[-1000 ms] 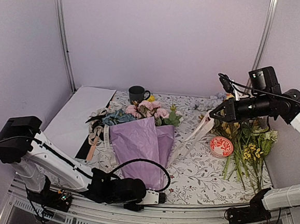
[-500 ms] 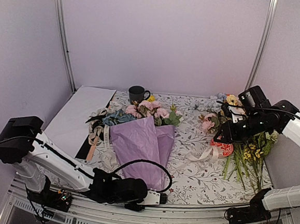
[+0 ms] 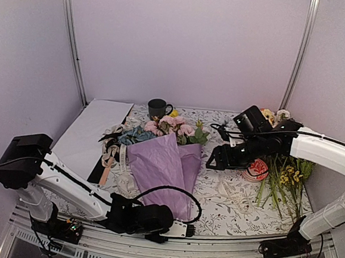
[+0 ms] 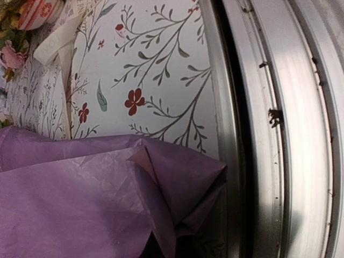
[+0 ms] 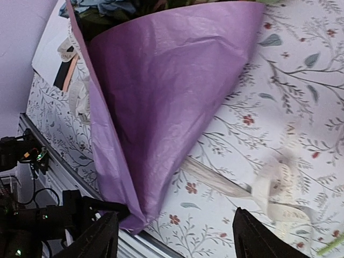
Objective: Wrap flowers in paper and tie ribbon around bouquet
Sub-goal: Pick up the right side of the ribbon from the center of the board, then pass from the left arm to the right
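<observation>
Looking down from above, the bouquet lies in the middle of the flowered worktop. It is a cone of lilac-purple paper with its narrow tip toward the arms. Pink, blue and yellow flowers spill from its far, wide end. The left gripper sits at the near edge, right at the cone's tip, with its jaws together. The right gripper hovers just right of the cone. A cream ribbon lies loose on the worktop beneath that arm. A black mug stands behind the flowers, a white sheet lies at far left, and a red patterned bowl and loose stems lie at right.

From the left wrist, crumpled purple paper fills the lower left and runs into the dark bottom edge, where the jaws appear to pinch it. A metal rail is at right and the ribbon at top left.

From the right wrist, the jaws stand wide apart and empty above the worktop. The purple cone lies ahead, and the ribbon curls at right, touching neither finger.
</observation>
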Action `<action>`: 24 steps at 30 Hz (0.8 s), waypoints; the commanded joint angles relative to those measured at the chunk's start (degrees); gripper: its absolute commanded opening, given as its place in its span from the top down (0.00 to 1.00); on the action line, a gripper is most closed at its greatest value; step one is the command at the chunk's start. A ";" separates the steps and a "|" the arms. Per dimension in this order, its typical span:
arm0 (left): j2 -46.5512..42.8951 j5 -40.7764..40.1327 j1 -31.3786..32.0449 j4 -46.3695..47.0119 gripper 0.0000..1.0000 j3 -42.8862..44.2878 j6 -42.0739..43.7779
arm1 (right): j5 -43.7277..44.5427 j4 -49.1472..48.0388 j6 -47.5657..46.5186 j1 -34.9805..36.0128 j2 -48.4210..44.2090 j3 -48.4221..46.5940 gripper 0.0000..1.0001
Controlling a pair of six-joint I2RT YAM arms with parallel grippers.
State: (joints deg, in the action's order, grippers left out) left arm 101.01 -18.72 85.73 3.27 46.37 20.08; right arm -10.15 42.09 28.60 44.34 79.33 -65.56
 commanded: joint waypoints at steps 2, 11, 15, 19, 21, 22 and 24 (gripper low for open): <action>1.27 2.67 -1.07 -4.33 1.00 0.56 1.16 | -6.73 -18.34 4.26 1.49 8.80 -0.48 0.14; 2.96 4.45 -2.00 -5.37 1.00 2.67 1.75 | -9.79 -26.72 7.97 4.74 20.53 -3.30 0.01; 3.33 5.24 -2.40 -6.09 1.00 2.98 1.97 | -10.17 -27.49 8.03 5.30 22.14 -3.34 0.06; 3.23 5.62 -2.92 -6.30 1.00 2.94 1.76 | -8.51 -27.41 7.48 5.26 22.88 -3.35 0.44; 3.14 5.86 -3.14 -6.47 1.00 3.02 1.72 | -8.21 -27.30 6.86 4.64 23.75 -3.35 0.71; 3.14 6.02 -3.28 -6.50 1.00 3.07 1.69 | -8.47 -27.18 6.62 4.07 24.17 -3.32 0.86; 2.99 6.55 -3.62 -6.40 1.00 3.11 1.44 | -8.10 -27.63 6.48 3.20 24.19 -3.01 1.00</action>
State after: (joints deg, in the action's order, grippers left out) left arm 102.41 -14.55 83.70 -0.14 49.30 21.43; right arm -19.03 16.03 35.86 49.08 102.24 -67.57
